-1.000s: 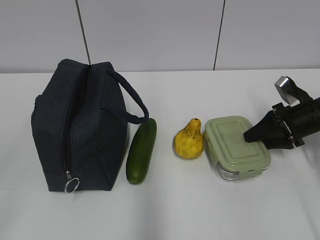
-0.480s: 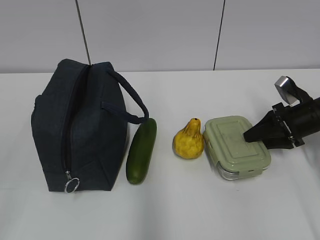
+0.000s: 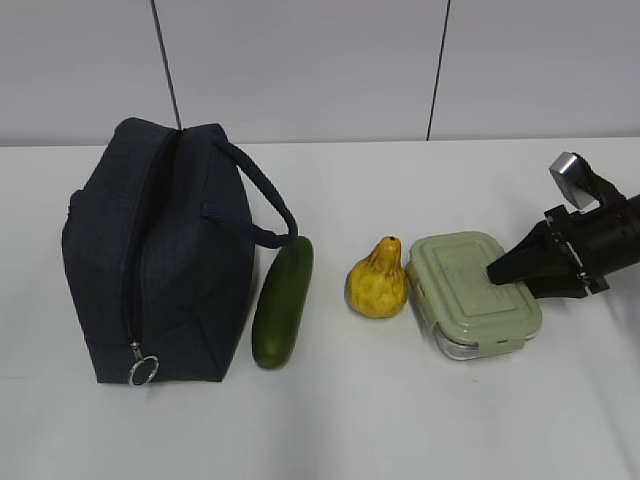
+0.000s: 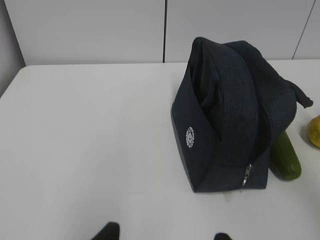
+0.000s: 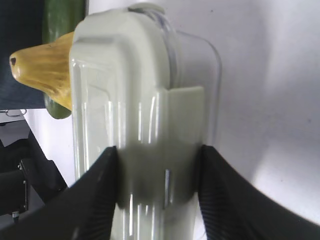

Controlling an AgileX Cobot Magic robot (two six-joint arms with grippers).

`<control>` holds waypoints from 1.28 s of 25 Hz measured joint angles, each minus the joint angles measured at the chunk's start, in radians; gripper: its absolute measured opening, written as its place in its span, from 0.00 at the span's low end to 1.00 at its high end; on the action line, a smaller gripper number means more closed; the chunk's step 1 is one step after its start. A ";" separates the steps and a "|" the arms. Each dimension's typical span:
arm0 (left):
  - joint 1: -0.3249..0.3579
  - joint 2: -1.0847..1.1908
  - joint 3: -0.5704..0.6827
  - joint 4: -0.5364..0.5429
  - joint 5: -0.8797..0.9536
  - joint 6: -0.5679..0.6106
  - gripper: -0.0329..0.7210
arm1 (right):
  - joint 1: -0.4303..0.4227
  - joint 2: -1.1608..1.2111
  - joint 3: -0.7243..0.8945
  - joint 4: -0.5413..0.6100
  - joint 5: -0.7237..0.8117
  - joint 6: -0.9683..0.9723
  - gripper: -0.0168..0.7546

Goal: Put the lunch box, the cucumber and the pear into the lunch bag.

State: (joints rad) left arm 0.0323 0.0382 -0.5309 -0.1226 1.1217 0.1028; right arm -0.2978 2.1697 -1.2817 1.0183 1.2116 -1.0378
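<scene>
Your lunch bag [image 3: 160, 255] stands unzipped at the left of the tabletop [image 3: 400, 420]; you can't see inside. The cucumber [image 3: 283, 300], pear [image 3: 378, 281] and lidded lunch box [image 3: 473, 292] lie in a row to its right. Your right tool [image 5: 157, 175] grips the lunch box's right end. Your left tool [image 4: 162, 234] shows only 2 fingertips, spread apart, holding nothing.

Lab-like setup: bare white table [image 3: 400, 430], grey panelled wall [image 3: 300, 70].

The exterior camera looks down at a slant across the white table [image 3: 400, 430] toward the wall. The left wrist camera views the dark navy fabric bag [image 4: 230, 115] from farther off. The right wrist camera sits close against the clear sage-lidded box [image 5: 145, 110], seen also mid-right in the exterior view.
</scene>
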 joint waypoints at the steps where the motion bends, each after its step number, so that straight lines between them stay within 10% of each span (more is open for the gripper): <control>1: 0.000 0.023 0.000 -0.005 -0.002 0.001 0.47 | 0.000 0.000 0.000 0.000 0.000 0.000 0.48; 8: 0.000 0.270 -0.025 -0.155 -0.188 0.071 0.43 | 0.000 0.000 0.000 0.000 0.000 0.000 0.48; 25: 0.000 0.969 -0.057 -0.773 -0.506 0.696 0.43 | 0.000 0.000 0.000 0.000 0.002 0.002 0.48; 32: 0.000 1.158 -0.190 -0.821 -0.475 0.757 0.43 | 0.000 0.000 0.000 0.000 0.002 0.002 0.48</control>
State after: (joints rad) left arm 0.0323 1.1958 -0.7206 -0.9435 0.6468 0.8595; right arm -0.2978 2.1697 -1.2817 1.0183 1.2137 -1.0357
